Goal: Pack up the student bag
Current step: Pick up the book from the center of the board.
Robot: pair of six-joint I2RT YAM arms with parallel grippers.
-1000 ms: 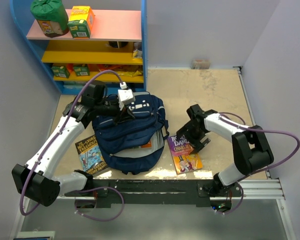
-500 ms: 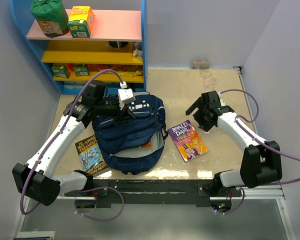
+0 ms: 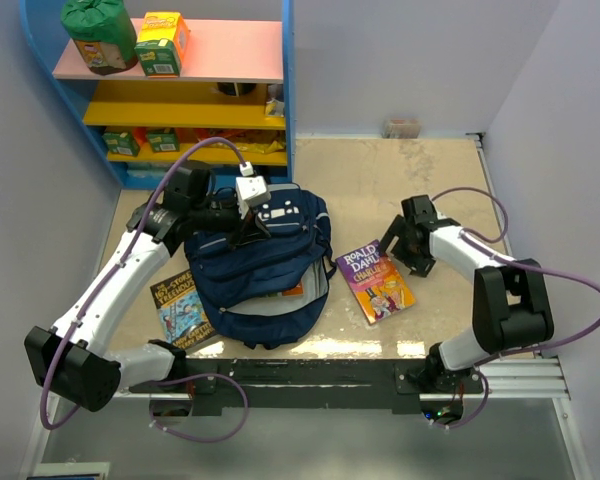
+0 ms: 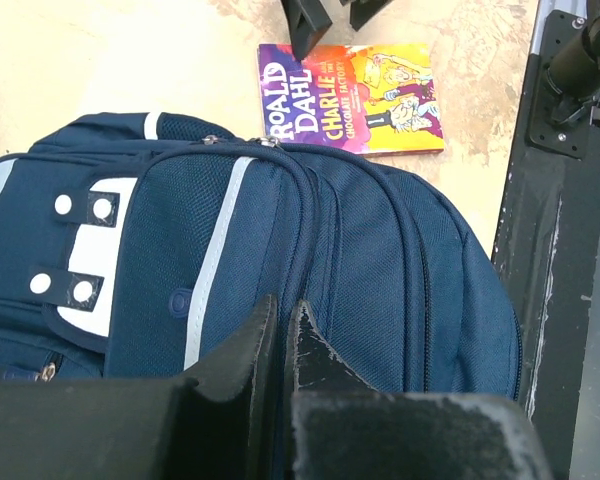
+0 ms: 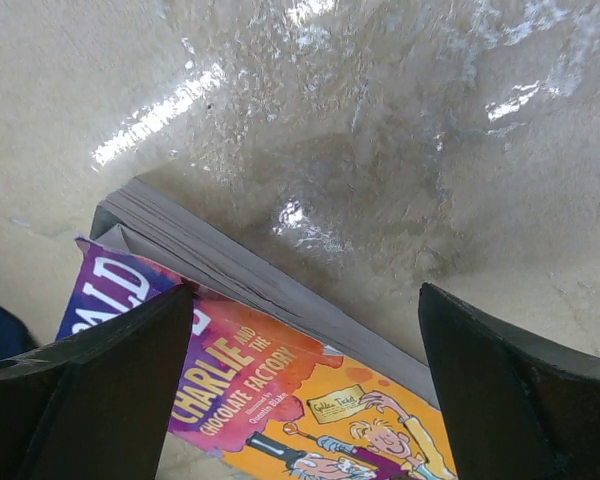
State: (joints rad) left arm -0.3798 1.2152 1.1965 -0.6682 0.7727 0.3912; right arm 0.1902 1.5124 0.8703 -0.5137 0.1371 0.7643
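Left gripper [image 3: 248, 226] is pressed shut, its two black fingers nearly touching, and sits low over the far end of the student bag [image 3: 265, 270], close to the white patch [image 4: 90, 255]. Whether it pinches any fabric cannot be told from the left wrist view, where the fingertips are at the navy cloth.

Right gripper [image 3: 400, 250] stands wide, jaws spread to either side of the far corner of a paperback, Charlie and the Chocolate Factory [image 3: 380, 285]. The right wrist view shows the book's page edge and purple-and-orange cover between the two fingers, with nothing held.

The student bag lies flat on the desk [image 3: 420, 170], left of centre, its top toward the shelf unit [image 3: 200, 50] and its base toward the arms' mounts. Something orange [image 3: 292, 290] shows at its near-right side. The paperback lies face up just to the bag's right, apart from it. A second book [image 3: 180, 310] lies on the bag's left, partly under the left arm.
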